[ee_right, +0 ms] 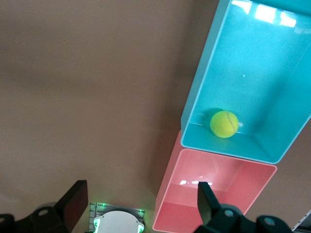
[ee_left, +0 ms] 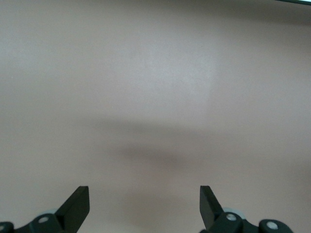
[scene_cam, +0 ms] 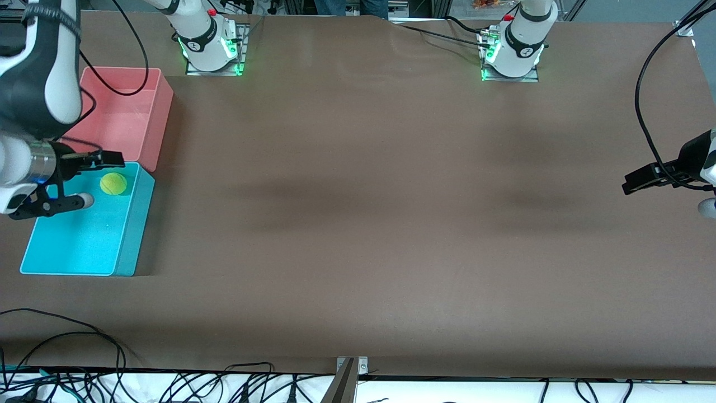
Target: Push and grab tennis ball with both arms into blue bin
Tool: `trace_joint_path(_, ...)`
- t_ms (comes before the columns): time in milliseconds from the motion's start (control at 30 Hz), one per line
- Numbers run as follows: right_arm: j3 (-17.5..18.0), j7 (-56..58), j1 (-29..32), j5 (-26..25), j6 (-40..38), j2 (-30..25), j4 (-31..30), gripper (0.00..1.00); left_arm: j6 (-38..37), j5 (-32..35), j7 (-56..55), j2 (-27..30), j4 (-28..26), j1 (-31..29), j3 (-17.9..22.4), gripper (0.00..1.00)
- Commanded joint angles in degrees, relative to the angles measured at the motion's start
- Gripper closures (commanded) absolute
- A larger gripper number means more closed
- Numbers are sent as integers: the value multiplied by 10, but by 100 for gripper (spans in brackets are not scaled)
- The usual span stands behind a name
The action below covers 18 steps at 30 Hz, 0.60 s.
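The tennis ball point(scene_cam: 113, 183) lies inside the blue bin point(scene_cam: 72, 240), at the bin's end nearest the pink bin. My right gripper point(scene_cam: 100, 180) hangs open over that end of the bin, nothing between its fingers, the ball well below their tips. In the right wrist view the tennis ball point(ee_right: 224, 124) rests against the blue bin's point(ee_right: 194, 97) end wall, and the right gripper point(ee_right: 141, 201) is up clear of it. My left gripper point(scene_cam: 665, 197) stands open and empty over bare table at the left arm's end. In the left wrist view, only brown table shows past the left gripper point(ee_left: 144, 199).
A pink bin point(scene_cam: 120, 120) stands empty, touching the blue bin and farther from the front camera. Both arm bases point(scene_cam: 210, 47) point(scene_cam: 512, 50) glow green at the table's edge. Loose black cables point(scene_cam: 84, 358) run along the table edge nearest the front camera.
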<state>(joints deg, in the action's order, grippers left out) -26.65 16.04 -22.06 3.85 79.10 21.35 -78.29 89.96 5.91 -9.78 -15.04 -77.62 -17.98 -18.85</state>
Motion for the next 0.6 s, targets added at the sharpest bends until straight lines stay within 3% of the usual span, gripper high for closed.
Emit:
trace_joint_path(0,42,-55,8,-11,-4,-53,-26,0,-10,-4,10,4,6,-2,-1,0)
trace_joint_path(300,191,-143,112,-44,51,-156,-140,0,-10,-4,10,4,6,-2,-1,0)
trace_joint_path(568,212,-144,177,-38,167,-249,-241,0,-10,-4,10,4,6,-2,-1,0)
